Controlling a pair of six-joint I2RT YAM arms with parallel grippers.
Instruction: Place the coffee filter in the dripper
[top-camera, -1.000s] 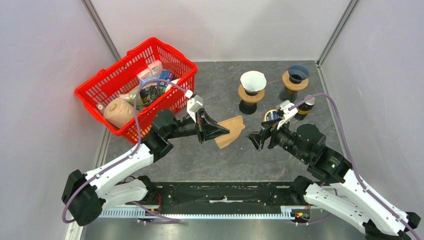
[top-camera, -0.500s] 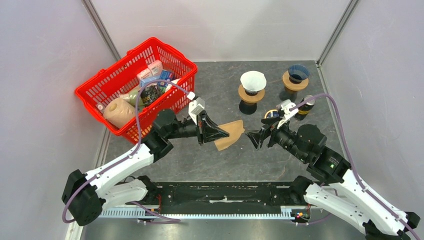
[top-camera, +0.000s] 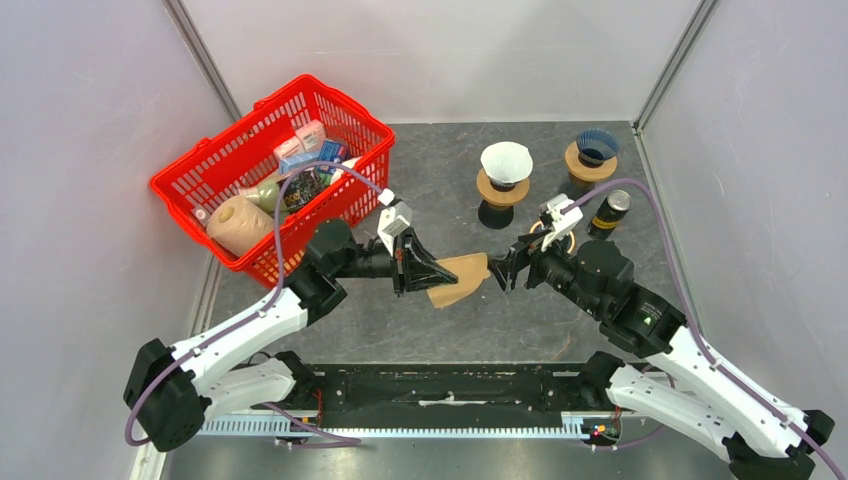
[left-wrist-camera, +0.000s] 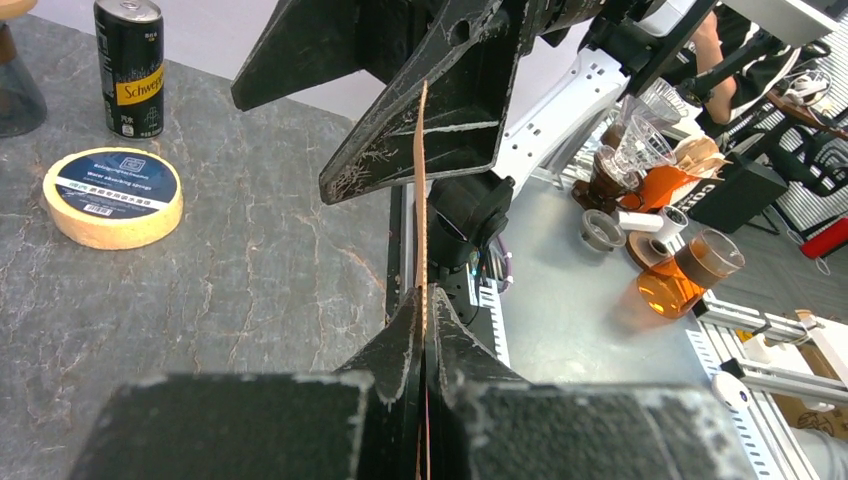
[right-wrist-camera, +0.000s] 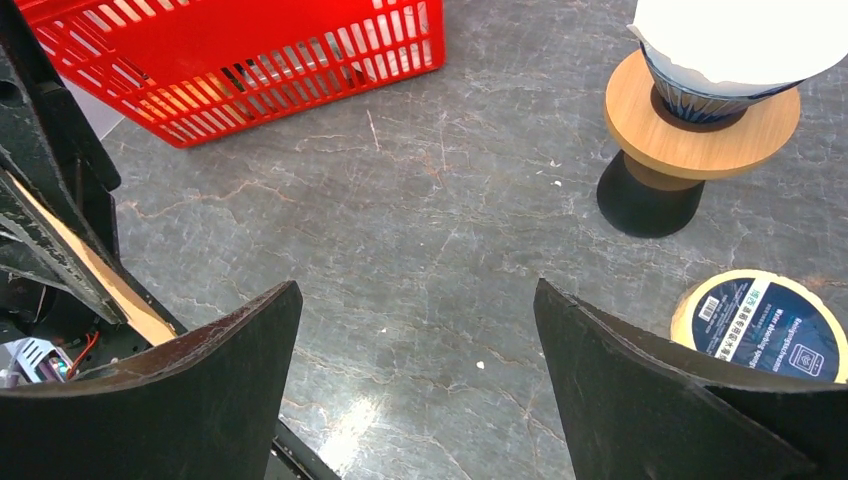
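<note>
My left gripper (top-camera: 428, 271) is shut on a flat brown coffee filter (top-camera: 457, 279) and holds it above the table's middle. The left wrist view shows the filter (left-wrist-camera: 421, 190) edge-on between the closed jaws. My right gripper (top-camera: 503, 270) is open and empty, its tips right at the filter's far edge. In the right wrist view the filter (right-wrist-camera: 112, 290) lies just left of my left finger (right-wrist-camera: 205, 395), outside the jaws. A blue dripper (top-camera: 597, 147) on a wooden stand at the back right has no filter. A second dripper (top-camera: 506, 163) holds a white filter.
A red basket (top-camera: 270, 170) of groceries stands at the back left. A dark can (top-camera: 611, 211) and a round sponge (top-camera: 541, 231) sit near the right arm, and both show in the left wrist view, the can (left-wrist-camera: 135, 65) and the sponge (left-wrist-camera: 113, 195). Grey walls enclose the table.
My right gripper has moved slightly left at the filter's far edge, still open. My left gripper has shifted slightly forward and down with the filter.
</note>
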